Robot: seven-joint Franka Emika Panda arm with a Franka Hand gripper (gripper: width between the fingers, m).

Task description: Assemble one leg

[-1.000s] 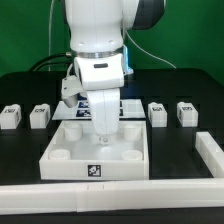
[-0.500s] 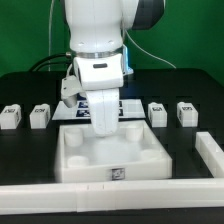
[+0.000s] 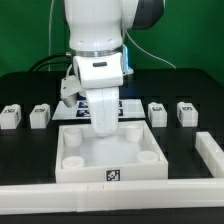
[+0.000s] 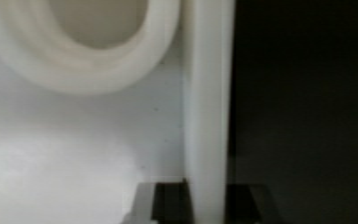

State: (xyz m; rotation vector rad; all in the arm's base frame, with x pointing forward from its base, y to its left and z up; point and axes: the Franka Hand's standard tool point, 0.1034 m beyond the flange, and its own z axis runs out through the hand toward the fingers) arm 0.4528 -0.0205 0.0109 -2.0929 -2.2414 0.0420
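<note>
The large white square tray-like top (image 3: 112, 160) lies in the middle of the black table, its tag facing the front. My gripper (image 3: 101, 132) reaches down at its far wall. In the wrist view the gripper (image 4: 208, 206) has a dark finger on each side of the tray's upright wall (image 4: 208, 100), shut on it, with a round corner socket (image 4: 87, 40) beside it. Four small white legs stand apart from the tray: two at the exterior view's left (image 3: 11, 117) (image 3: 40, 116) and two at its right (image 3: 158, 113) (image 3: 186, 112). None is held.
A long white bar (image 3: 100, 198) runs along the table's front, close to the tray's front edge. Another white bar (image 3: 210, 150) lies at the exterior view's right. The marker board (image 3: 131, 104) lies behind the arm.
The tray has slid to the exterior view's right with my gripper on its far wall. In the last half second it only shifted slightly. The legs have not moved.
</note>
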